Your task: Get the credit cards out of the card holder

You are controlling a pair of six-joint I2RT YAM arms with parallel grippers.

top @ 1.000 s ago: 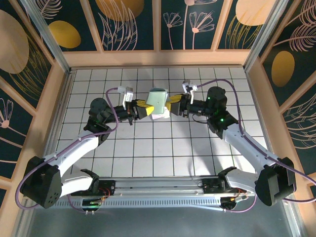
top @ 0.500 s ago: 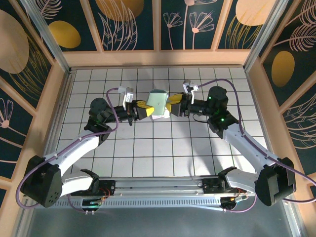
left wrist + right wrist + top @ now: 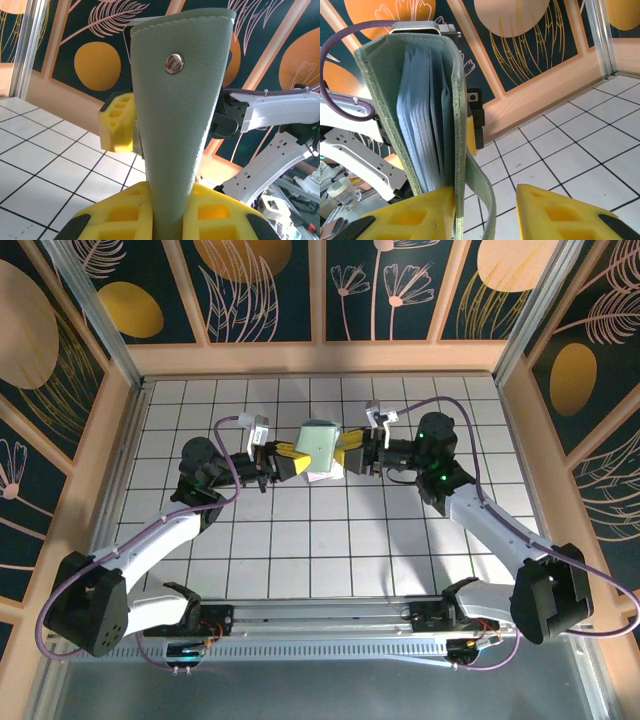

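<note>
One card holder (image 3: 320, 443), pale grey-green, is held upright in the air above a white tiled bench (image 3: 300, 540), toward 12 o'clock from the bench's centre. Two arms meet at it. The left end effector (image 3: 290, 462) comes in from the holder's 9 o'clock. Its two yellow fingers (image 3: 125, 215) are pressed together on the holder's lower edge, pinching it. The right end effector (image 3: 350, 453) comes in from 3 o'clock with its jaws partly spread. One finger (image 3: 410, 217) rests against the holder's base, the other stands apart, and a loose flap (image 3: 482, 200) of the cover hangs in the gap.

One metal snap stud (image 3: 174, 63) shows on the holder's outer face. Inside, a stack of pale blue leaves (image 3: 420, 115) is packed tight; the credit cards cannot be counted among them.

A small white object (image 3: 320, 477), too hidden to identify, lies at the holder's 6 o'clock. Dark panels painted with leaves wall the bench.
</note>
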